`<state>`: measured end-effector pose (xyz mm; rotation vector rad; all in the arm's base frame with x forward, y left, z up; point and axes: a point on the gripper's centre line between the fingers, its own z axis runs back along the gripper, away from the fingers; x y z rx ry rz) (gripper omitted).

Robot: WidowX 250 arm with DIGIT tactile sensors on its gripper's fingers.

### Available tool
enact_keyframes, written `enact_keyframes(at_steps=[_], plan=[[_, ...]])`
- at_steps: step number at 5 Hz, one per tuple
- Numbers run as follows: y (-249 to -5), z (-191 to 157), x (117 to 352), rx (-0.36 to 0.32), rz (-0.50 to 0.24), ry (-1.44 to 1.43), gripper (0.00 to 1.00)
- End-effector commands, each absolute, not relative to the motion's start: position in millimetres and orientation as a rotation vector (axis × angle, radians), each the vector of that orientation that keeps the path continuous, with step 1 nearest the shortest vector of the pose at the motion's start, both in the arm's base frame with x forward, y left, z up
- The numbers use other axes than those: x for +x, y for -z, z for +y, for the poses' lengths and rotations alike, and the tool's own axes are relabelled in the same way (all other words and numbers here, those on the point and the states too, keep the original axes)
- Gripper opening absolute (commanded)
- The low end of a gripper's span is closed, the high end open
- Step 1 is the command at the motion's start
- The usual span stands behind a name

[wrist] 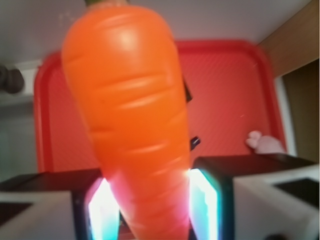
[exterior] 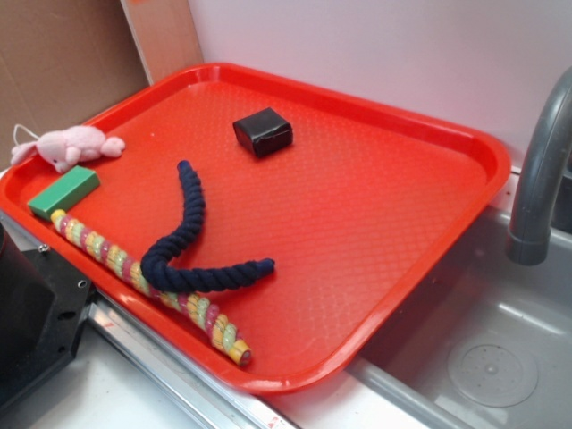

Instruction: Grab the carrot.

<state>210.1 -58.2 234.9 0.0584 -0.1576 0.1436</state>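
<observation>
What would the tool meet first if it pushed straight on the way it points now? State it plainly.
The tool is already shut on the carrot. Straight beyond, the wrist view shows the red tray; the carrot's far end would probably touch it first, though depth is unclear.

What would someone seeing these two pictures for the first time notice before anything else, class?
In the wrist view, a big glossy orange carrot fills the frame, its narrow end pinched in the claw. In the exterior view, the bright red tray dominates, with a dark blue rope curled near its middle, a black block toward the far edge, and a striped rope stick along the near rim.
</observation>
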Motion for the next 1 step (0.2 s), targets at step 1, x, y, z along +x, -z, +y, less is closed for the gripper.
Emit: enact_keyframes(at_steps=[1], plan=[[-264.2,-55.0,207.8,0.068,-0.211,-0.230,0.00]])
